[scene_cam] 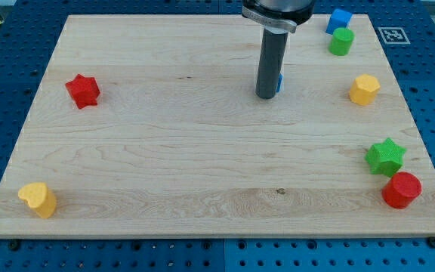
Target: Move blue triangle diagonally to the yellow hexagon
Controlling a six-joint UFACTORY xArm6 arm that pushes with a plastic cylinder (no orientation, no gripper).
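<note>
Blue triangle (279, 81) mostly hidden behind my tip (266, 96), touching it, yellow hexagon (364, 89) well apart.

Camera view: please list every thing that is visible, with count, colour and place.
Board: 1, light wood, fills the view.
Star: 1, red, left.
Heart-like block: 1, yellow, bottom left.
Cube: 1, blue, top right.
Cylinder: 1, green, below the cube.
Yellow hexagon: 1, yellow, right.
Star: 1, green, lower right.
Cylinder: 1, red, bottom right.
Blue triangle: 1, blue, mostly hidden behind the rod.
My tip: 1, dark, beside the blue triangle.
</note>
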